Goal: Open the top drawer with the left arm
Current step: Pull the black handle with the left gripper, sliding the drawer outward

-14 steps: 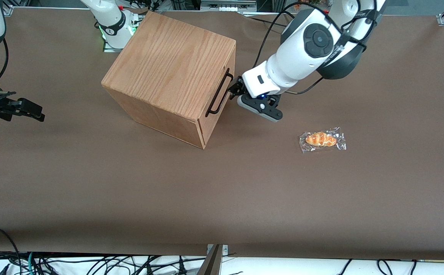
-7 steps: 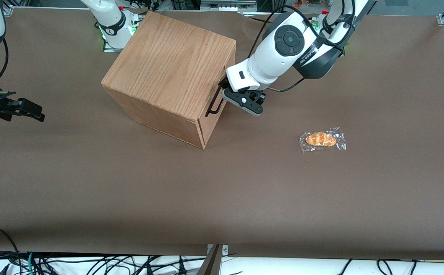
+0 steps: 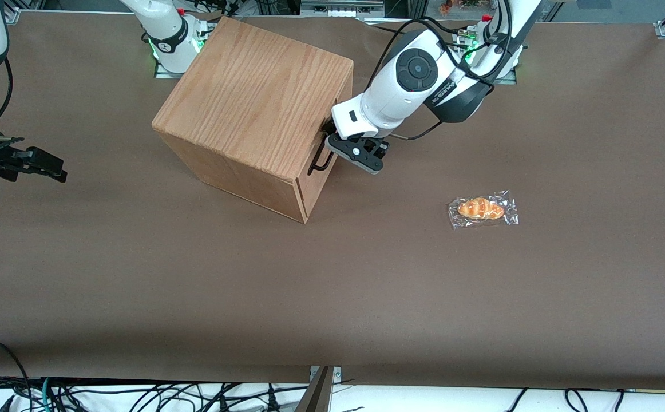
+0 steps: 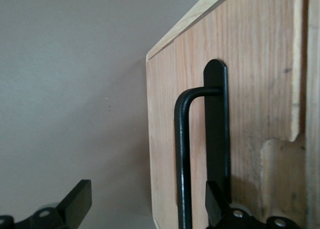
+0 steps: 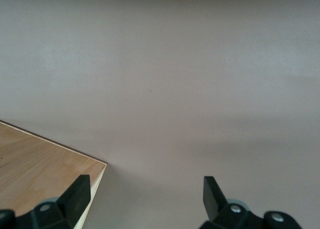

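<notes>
1. Tool sits at the handle, jaws spread wide and gripping nothing. In the left wrist view one fingertip lies against the handle's flat mounting strip on the drawer front, while the other fingertip hangs out over the bare table, so the round bar stands in the gap between them.
2. My reading of the placement: the fingers straddle the bar so that closing them would clamp it, giving the arm something to pull on. That closing has not happened yet.
3. Seen from the front, the tool meets the bar near its upper end, with the arm leaning in from the working arm's end of the table.
4. Drawer is right against the tool, its front flush with the cabinet, so it looks fully shut; the pull is the whole job left.
5. Farther out from the tool, toward the working arm's end and nearer the front camera, a wrapped pastry lies well apart from the cabinet and plays no part here.
</notes>
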You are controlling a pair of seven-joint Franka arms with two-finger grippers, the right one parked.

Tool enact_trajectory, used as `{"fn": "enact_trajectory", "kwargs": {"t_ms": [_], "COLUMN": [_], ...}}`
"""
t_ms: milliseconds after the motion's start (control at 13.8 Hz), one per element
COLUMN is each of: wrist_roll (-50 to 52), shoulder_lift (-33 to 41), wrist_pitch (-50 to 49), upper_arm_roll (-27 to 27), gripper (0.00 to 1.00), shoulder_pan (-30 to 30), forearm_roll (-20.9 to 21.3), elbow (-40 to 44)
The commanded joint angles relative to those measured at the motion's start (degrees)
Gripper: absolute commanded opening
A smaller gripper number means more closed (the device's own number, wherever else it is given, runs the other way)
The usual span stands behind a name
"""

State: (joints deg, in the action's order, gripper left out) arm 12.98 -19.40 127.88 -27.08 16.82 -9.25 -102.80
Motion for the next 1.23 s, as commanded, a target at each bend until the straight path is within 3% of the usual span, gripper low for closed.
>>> {"fn": "enact_trajectory", "kwargs": {"t_ms": [0,435,1159], "wrist_roll": [0.3,0.4,-0.5], "shoulder_lift": [0.1,-0.5,1.0], "wrist_pitch": [0.8,0.6,-4.7], "upper_arm_roll": [-0.1,0.0,2.6], "gripper": [1.00,1.00,1.00], "shoulder_pan": [0.2,0.3,-3.5], "forearm_roll": [3.3,7.0,7.4], "elbow": [-1.1,-2.3,-2.5]}}
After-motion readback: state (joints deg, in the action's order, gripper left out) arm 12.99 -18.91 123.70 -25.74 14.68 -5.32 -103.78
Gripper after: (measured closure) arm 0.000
